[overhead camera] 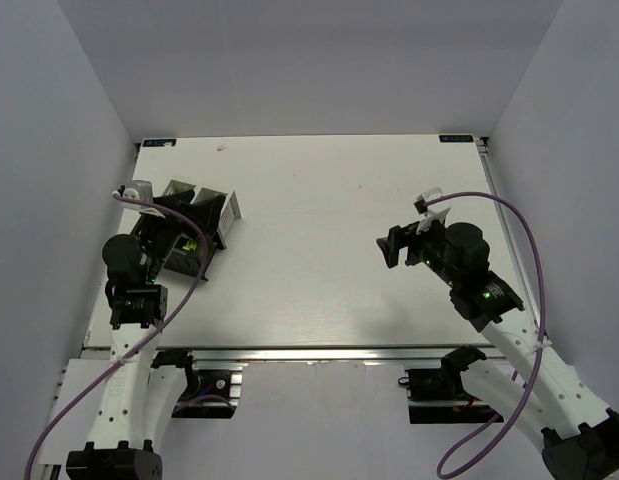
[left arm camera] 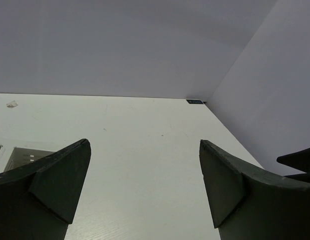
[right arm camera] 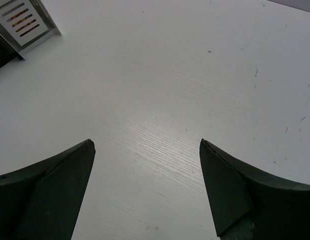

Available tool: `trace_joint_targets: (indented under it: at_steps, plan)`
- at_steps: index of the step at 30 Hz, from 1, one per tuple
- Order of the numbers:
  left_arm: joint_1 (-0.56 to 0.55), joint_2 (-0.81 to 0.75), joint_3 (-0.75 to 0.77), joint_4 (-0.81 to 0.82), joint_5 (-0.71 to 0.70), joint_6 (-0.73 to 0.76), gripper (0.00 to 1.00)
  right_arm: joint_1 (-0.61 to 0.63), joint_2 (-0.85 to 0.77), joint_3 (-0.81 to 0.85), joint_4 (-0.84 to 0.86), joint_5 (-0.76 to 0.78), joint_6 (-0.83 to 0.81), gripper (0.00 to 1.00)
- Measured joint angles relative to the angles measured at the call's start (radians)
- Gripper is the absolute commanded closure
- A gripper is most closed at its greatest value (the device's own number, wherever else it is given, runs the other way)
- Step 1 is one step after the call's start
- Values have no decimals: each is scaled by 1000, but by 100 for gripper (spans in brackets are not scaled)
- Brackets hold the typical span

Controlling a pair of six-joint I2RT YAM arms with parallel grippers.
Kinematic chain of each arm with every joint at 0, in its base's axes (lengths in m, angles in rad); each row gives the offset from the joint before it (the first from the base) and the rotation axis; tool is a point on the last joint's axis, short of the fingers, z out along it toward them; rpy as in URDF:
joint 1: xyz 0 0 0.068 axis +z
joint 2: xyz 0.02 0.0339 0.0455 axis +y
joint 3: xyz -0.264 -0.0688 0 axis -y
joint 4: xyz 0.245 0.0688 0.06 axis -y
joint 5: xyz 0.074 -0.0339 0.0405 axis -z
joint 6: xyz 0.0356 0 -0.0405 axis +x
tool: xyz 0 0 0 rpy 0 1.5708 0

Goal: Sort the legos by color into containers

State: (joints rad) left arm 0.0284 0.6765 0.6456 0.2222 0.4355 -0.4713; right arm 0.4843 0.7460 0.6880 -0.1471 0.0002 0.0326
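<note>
Left jaws are held spread wide and empty close by the white slatted square box (overhead camera: pixel 229 208) at the desk's left. Orange glints (right arm camera: pixel 18 16) behind its slots may be small plastic bricks, and none is seen loose. Right jaws are likewise spread and empty, well apart to the right. It is judged that a brick should be located before any descent is made. The white wood-grained desk (overhead camera: pixel 319 290) is lightly scuffed and enclosed by pale grey walls (overhead camera: pixel 319 60).

Left arm (overhead camera: pixel 129 395) and right arm (overhead camera: pixel 534 365): white lower links, black motor housings up top. Purple cable (overhead camera: pixel 179 300) runs along each, white connector (overhead camera: pixel 137 190) at the wrist. Green LEDs (overhead camera: pixel 486 296) on right arm. Fingers (left arm camera: pixel 57 182) matte black, wedge-shaped, flat inner faces.
</note>
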Motion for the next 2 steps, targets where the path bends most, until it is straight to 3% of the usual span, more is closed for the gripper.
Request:
trace_joint_targets:
  at_steps: [2]
  plan:
    - [0,0,0,0,0,0,2,0,0,0,0,0,4,11]
